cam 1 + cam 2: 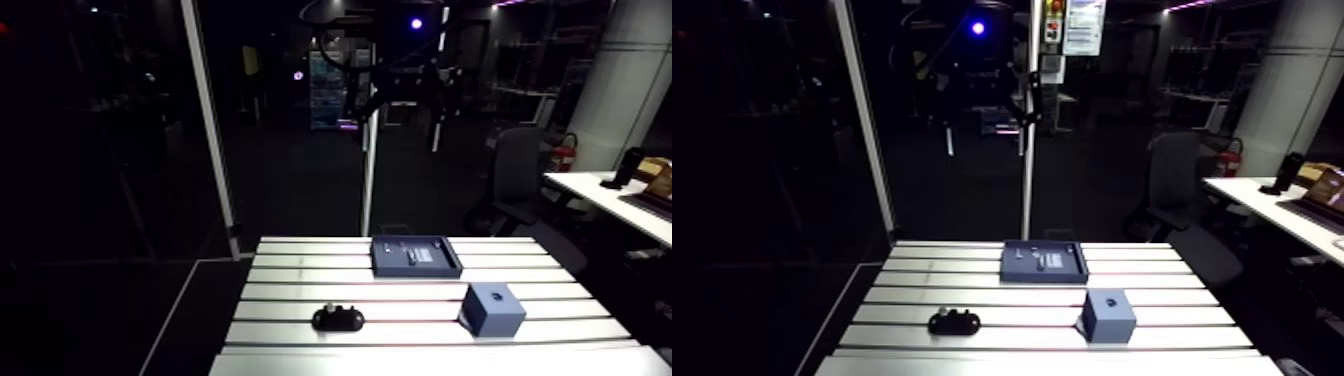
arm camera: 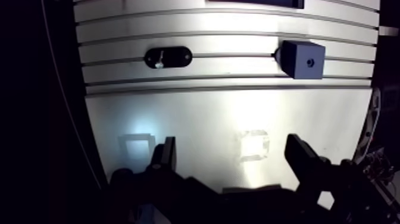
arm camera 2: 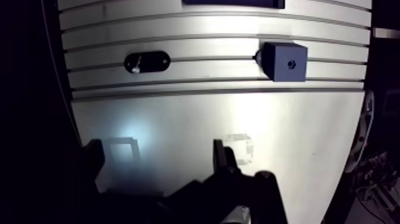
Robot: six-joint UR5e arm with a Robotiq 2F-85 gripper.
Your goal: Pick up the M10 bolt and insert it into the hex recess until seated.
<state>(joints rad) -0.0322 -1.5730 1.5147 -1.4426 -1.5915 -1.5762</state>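
No writing could be read anywhere. The dark tray (image 1: 418, 274) at the far side of the table (image 1: 300, 291) bore a pale label-like patch (image 1: 424, 255), too small to make out.

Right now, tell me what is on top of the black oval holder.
One small pale bolt sits on the black oval holder, off its centre. How it is seated, and anything beneath the holder on the table, is covered from view.

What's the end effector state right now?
End effector: open, holding nothing.
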